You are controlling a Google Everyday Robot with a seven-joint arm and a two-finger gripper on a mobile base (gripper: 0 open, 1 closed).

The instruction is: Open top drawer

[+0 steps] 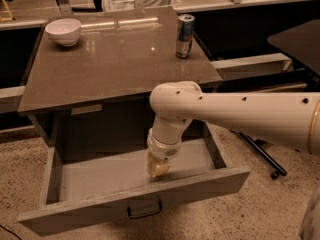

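The top drawer (130,196) is pulled far out from under the brown table top; its plain grey interior (107,171) shows and nothing lies in it. Its small black bar handle (144,210) hangs at the centre of the grey front panel. My gripper (158,170) points down from the white arm (235,116), inside the drawer just behind the front panel, above the handle. The handle is free of the gripper.
A white bowl (63,31) stands at the table's back left and a drink can (185,29) at its back right on the brown top (115,59). A dark chair base with castors (267,161) is on the speckled floor at the right.
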